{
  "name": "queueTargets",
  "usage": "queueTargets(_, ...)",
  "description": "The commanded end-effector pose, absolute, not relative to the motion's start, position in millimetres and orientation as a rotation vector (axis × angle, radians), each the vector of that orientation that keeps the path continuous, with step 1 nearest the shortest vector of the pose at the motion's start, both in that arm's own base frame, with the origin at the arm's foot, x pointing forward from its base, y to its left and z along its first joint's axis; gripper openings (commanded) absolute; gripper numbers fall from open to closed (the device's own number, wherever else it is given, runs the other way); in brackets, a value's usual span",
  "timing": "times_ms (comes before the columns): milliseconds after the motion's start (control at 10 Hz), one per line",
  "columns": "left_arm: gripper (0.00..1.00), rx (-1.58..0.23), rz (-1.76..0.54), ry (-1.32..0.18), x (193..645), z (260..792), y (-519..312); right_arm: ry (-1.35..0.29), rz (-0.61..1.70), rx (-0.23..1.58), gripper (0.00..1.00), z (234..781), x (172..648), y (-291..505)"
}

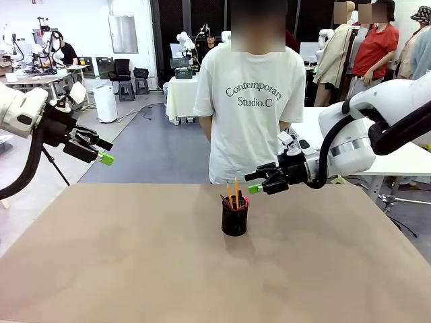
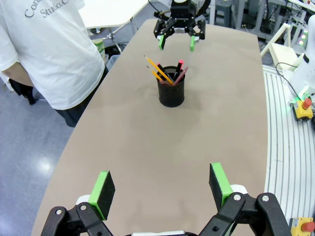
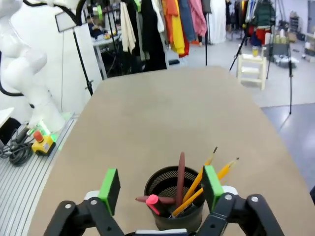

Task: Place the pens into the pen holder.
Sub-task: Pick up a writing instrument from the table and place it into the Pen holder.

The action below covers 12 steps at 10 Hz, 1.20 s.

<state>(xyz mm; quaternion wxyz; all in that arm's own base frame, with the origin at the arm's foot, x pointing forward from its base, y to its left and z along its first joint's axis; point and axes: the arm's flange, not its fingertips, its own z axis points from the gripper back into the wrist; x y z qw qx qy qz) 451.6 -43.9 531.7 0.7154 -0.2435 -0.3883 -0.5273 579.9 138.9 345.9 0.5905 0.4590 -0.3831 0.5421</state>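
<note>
The black wire-mesh pen holder (image 1: 234, 221) stands upright in the middle of the table. Several pens lean inside it: two yellow-orange ones (image 3: 210, 173), two reddish-brown ones (image 3: 181, 169) and a black one with a pink tip (image 3: 151, 199). My right gripper (image 1: 254, 183) hangs open just above and to the right of the holder, nothing between its fingers; in its wrist view the holder shows ahead, beyond the fingertips. My left gripper (image 1: 105, 153) is open and empty, raised off the table's far left. From the left wrist view the holder (image 2: 171, 94) stands far ahead.
A person in a white T-shirt (image 1: 252, 101) stands at the table's far edge, right behind the holder. The brown tabletop (image 1: 135, 269) is bare around the holder. An emergency-stop box (image 3: 39, 141) and cables lie off the table's side.
</note>
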Motion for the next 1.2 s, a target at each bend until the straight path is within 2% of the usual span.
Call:
queueTargets(0, 1.0, -0.538, -1.163, -0.863, 451, 532, -42, -0.85, 1.253, 1.021, 1.0, 352, 572, 136)
queueTargets(600, 1.0, -0.538, -1.163, -0.863, 451, 532, -42, -0.879, 1.268, 1.047, 1.0, 350, 577, 137)
queueTargets(800, 1.0, -0.538, -1.163, -0.863, 451, 532, -42, -0.844, 1.266, 1.03, 1.0, 357, 573, 130)
queueTargets(1100, 1.0, -0.538, -1.163, -0.863, 451, 532, -42, -0.774, 1.265, 0.89, 1.0, 395, 575, 104)
